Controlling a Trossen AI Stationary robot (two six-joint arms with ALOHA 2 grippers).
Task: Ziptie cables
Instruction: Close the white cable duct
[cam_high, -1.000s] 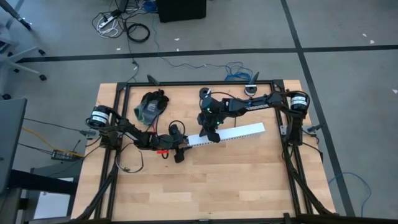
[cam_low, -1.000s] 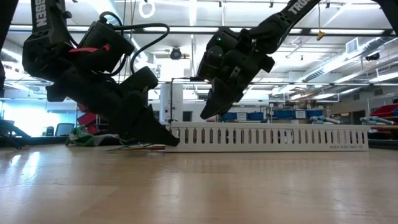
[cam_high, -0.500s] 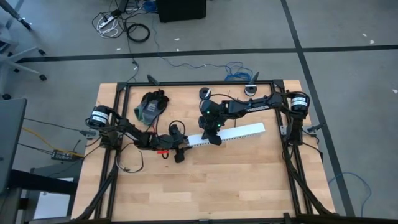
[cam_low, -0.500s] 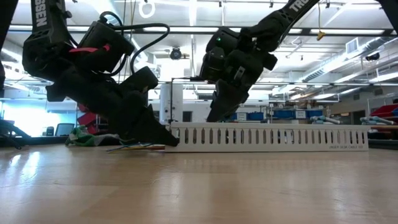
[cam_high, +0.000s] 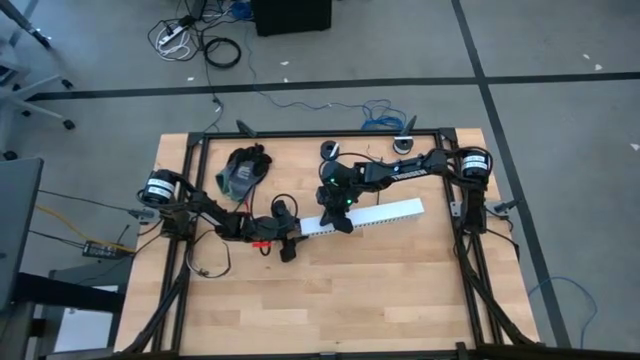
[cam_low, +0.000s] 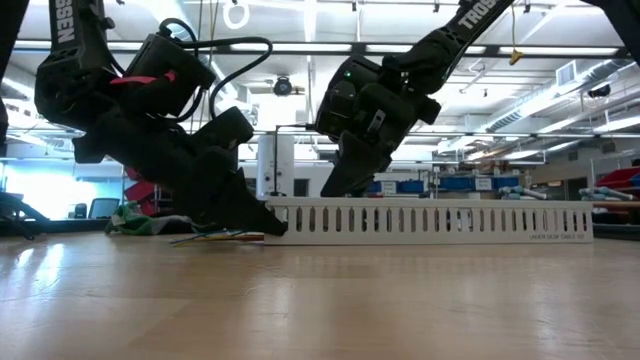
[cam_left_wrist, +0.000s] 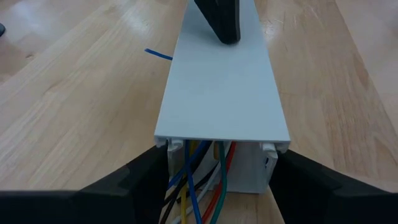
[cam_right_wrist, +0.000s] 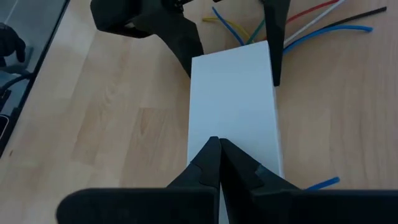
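I see the cables (cam_left_wrist: 198, 186) running lengthwise inside the white duct (cam_high: 375, 214). Left gripper (cam_left_wrist: 219, 186) clamps the duct's end; right gripper (cam_right_wrist: 219, 146), fingers together, presses its lid.

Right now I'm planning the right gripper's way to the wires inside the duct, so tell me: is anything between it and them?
Yes. The duct's white lid covers the coloured wires, and the shut right gripper rests its tips on top of it. The wires show only at the duct's end, which the left gripper grips from both sides.
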